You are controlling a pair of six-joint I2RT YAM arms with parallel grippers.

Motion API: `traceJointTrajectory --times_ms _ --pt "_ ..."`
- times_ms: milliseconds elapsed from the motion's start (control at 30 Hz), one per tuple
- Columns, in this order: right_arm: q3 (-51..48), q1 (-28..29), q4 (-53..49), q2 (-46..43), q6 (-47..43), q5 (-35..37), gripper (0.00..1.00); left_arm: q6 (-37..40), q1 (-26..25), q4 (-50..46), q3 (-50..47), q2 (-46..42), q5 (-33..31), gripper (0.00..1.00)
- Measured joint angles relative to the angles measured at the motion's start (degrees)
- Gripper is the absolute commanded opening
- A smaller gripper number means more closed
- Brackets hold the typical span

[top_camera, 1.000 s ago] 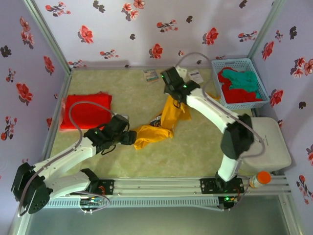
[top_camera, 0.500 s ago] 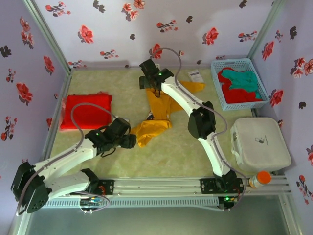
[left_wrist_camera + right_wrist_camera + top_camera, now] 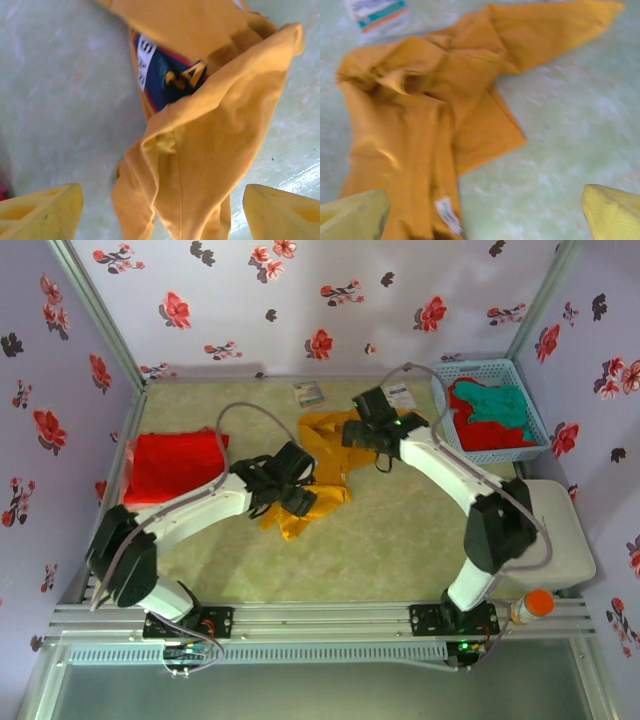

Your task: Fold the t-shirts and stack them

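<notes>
A mustard-yellow t-shirt (image 3: 325, 450) lies crumpled in the middle of the table, its dark chest print (image 3: 165, 75) partly showing in a fold. My left gripper (image 3: 295, 492) hovers over the shirt's near end; its yellow fingers (image 3: 42, 212) stand wide apart, and the cloth (image 3: 200, 165) bunches between them untouched. My right gripper (image 3: 365, 430) is over the shirt's far right part, open, with the shirt (image 3: 420, 115) and bare table beneath. A folded red t-shirt (image 3: 175, 465) lies at the left. Red (image 3: 490, 435) and teal (image 3: 500, 400) t-shirts fill the basket.
The blue mesh basket (image 3: 447, 425) stands at the back right. A white box (image 3: 550, 540) and an orange-capped bottle (image 3: 536, 603) sit near the right front. Two paper cards (image 3: 308, 393) (image 3: 400, 395) lie by the back wall; one card (image 3: 377, 15) is close to the shirt.
My right gripper has opened, let go of the yellow shirt and swung back to the right. My left arm has moved up and right over the shirt's near end.
</notes>
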Motion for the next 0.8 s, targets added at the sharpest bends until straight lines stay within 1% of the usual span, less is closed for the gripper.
traceJointTrajectory --times_ms 67,233,333,400,467,500,567,633,800 --pt "-7.02 -2.10 1.51 -5.01 1.55 -0.87 0.97 2.95 -0.90 -0.04 3.89 4.07 0.02 0.82" --pt "-22.97 -8.07 5.42 -16.68 5.62 -4.44 0.92 9.51 -3.82 -1.57 14.29 15.52 0.02 0.80" --pt "-28.70 -10.93 6.43 -21.42 7.37 -6.36 0.91 11.96 -5.20 -2.58 18.91 21.73 0.02 0.78" --pt "-30.21 -11.74 6.69 -22.73 7.65 -7.39 0.91 13.05 -5.75 -3.23 21.11 25.09 0.02 0.73" --pt "-30.73 -12.15 6.73 -23.17 7.67 -8.24 0.91 13.90 -5.97 -4.04 23.08 28.22 0.04 0.61" --pt "-30.93 -12.24 6.84 -23.32 7.67 -8.37 0.91 14.03 -5.97 -4.52 23.85 29.33 0.02 0.54" --pt "-31.26 -12.48 6.86 -23.58 7.67 -8.87 0.91 14.29 -5.97 -5.31 25.40 31.23 -0.02 0.31" --pt "-31.43 -12.61 6.88 -23.69 7.67 -9.20 0.90 14.01 -5.97 -5.75 26.18 32.02 -0.07 0.18" --pt "-31.71 -12.85 7.28 -23.78 7.67 -9.60 0.89 12.22 -5.51 -5.60 26.12 30.49 -0.66 0.08"
